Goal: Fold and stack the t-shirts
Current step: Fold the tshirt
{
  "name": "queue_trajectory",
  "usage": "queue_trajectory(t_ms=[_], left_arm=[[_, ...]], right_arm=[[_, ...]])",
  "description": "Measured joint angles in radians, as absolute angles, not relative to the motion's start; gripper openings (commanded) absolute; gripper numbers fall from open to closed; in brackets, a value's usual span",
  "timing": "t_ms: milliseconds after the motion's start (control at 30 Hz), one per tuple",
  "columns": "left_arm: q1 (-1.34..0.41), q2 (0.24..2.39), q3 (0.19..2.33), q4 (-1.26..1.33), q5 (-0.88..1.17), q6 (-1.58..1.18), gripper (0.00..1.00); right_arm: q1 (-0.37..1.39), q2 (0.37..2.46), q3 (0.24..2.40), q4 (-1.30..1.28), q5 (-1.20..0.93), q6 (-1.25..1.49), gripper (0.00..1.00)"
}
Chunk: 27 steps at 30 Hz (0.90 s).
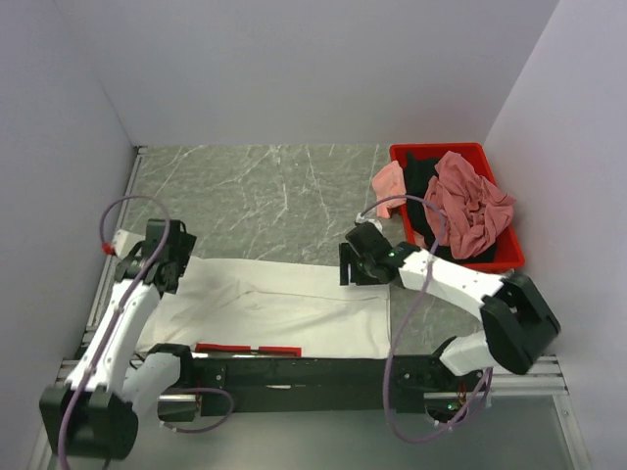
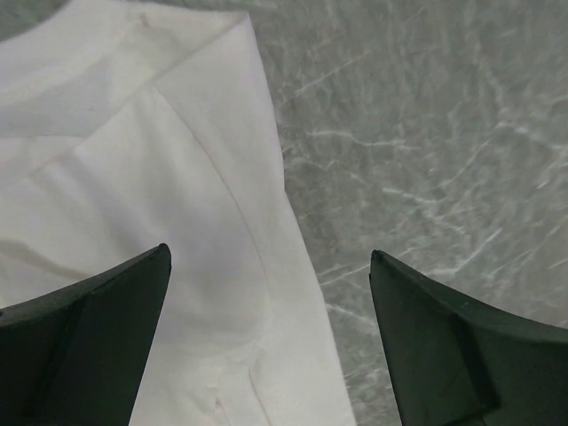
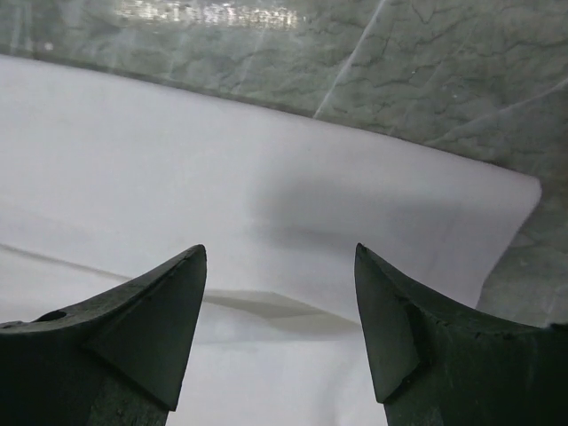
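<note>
White tee [image 1: 284, 304]: where does it lie?

Flat on the table [image 1: 265, 196], a long band along the near edge, stretched between the two arms. The other tees [image 1: 470, 201] sit heaped in the bin [image 1: 436, 150] at the far right, so this looks like the only one in work.

Why an arm at each end?

My guess is to take both ends together and keep the next fold square. The left gripper [image 1: 168, 257] hangs over the cloth's left edge, one finger above cloth and the other above bare table. The right gripper [image 1: 358, 262] hangs over the right end.

And the jaws?

Both spread, nothing between them. The cloth lies loose underneath.
</note>
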<state>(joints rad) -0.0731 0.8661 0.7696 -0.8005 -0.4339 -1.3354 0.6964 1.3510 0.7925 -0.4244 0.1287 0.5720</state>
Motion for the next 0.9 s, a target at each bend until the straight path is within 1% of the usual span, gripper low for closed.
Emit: queue_trajectory(t_ms=[200,300,533,700,900], left_arm=[[-0.062,1.107,0.743,-0.645,-0.374,-1.211,0.99],[-0.035,1.179,0.731,-0.583,-0.352,-1.165,0.99],[0.072,1.327,0.655,-0.431,-0.257,-1.075,0.99],[0.075,1.402,0.701,-0.363,-0.225,-1.02,1.0],[0.075,1.491,0.765,-0.27,-0.19,-0.984,0.99]], right_arm=[[0.679,1.531,0.852,-0.425,0.106,0.583,0.74],[0.644,1.592,0.876,-0.423,0.083,0.584,0.74],[0.576,1.713,1.011,-0.42,0.037,0.546,0.74],[0.511,1.824,1.145,-0.424,0.02,0.507,0.74],[0.431,1.988,1.369,-0.434,0.023,0.466,0.74]])
